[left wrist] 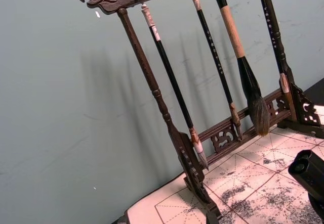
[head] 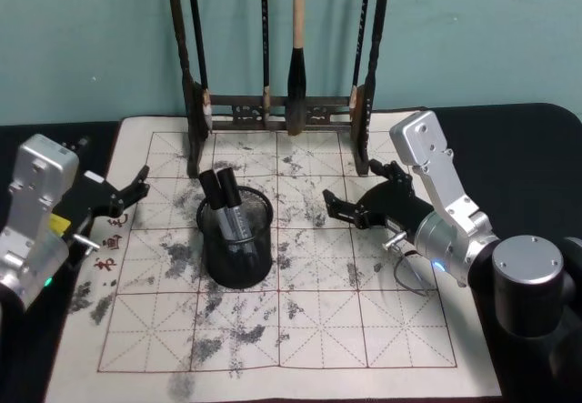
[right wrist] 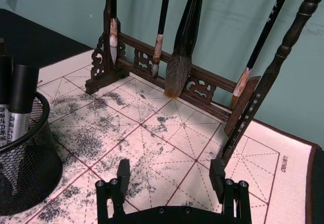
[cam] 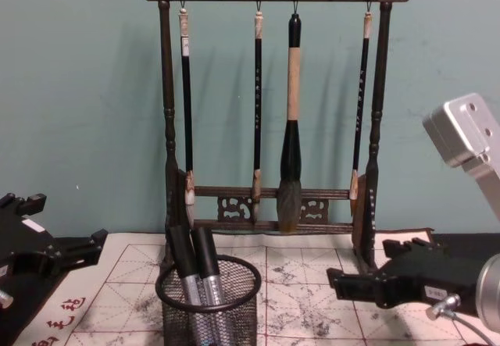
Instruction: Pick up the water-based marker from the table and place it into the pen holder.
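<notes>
Two markers (head: 229, 205) stand in holder (head: 236, 239) on mat (head: 318, 330), black caps up, long axes near upright, leaning toward rack (head: 277, 112) behind. Chest view gives side profile: grey barrels (cam: 201, 303) behind mesh, caps (cam: 195, 252) above rim. Right wrist view shows print on barrel (right wrist: 12, 123), brush tips (right wrist: 177, 80) hanging over rack base. Right gripper (head: 338, 205) beside holder, to its right, apart from it, fingers (right wrist: 123, 171) spread, empty. Left gripper (head: 136, 185) at mat's left edge, fingers apart, empty. Left wrist view catches one marker cap (left wrist: 309, 171).
</notes>
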